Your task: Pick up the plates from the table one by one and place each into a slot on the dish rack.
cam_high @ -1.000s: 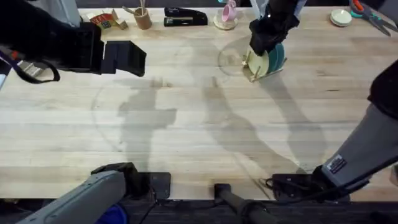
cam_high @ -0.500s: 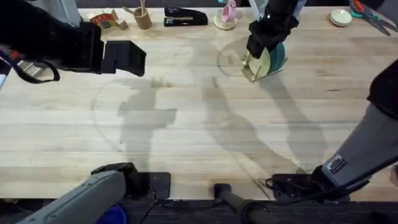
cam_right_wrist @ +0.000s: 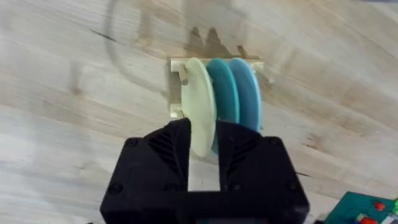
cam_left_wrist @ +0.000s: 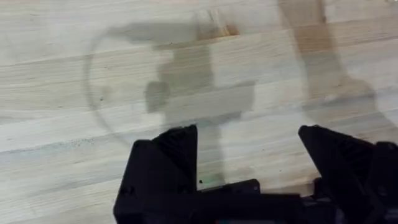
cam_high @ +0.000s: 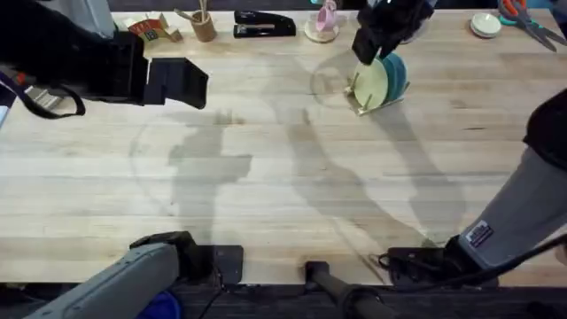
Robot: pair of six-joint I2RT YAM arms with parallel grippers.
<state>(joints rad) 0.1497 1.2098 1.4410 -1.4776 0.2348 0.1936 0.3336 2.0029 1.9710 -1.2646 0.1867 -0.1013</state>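
The dish rack (cam_high: 358, 106) stands at the back right of the table (cam_high: 266, 177). A cream-yellow plate (cam_high: 370, 82) stands on edge in its front slot, with two teal-blue plates (cam_high: 395, 76) behind it. My right gripper (cam_high: 383, 34) hovers just above and behind the rack, open, with nothing in it. In the right wrist view the cream plate (cam_right_wrist: 200, 115) and the teal plates (cam_right_wrist: 239, 96) stand upright in the rack (cam_right_wrist: 177, 63), in line with the gap of my right gripper (cam_right_wrist: 204, 163). My left gripper (cam_high: 182, 82) hangs wide open over bare wood at the left (cam_left_wrist: 249, 158).
Along the table's back edge lie coloured blocks (cam_high: 151, 28), a cup of utensils (cam_high: 204, 27), a black stapler (cam_high: 264, 24), a pink object on a saucer (cam_high: 324, 21), a small white bowl (cam_high: 485, 24) and scissors (cam_high: 524, 19).
My right gripper has risen up and back from the rack, and the cream plate stays standing in its slot. The left arm has not moved.
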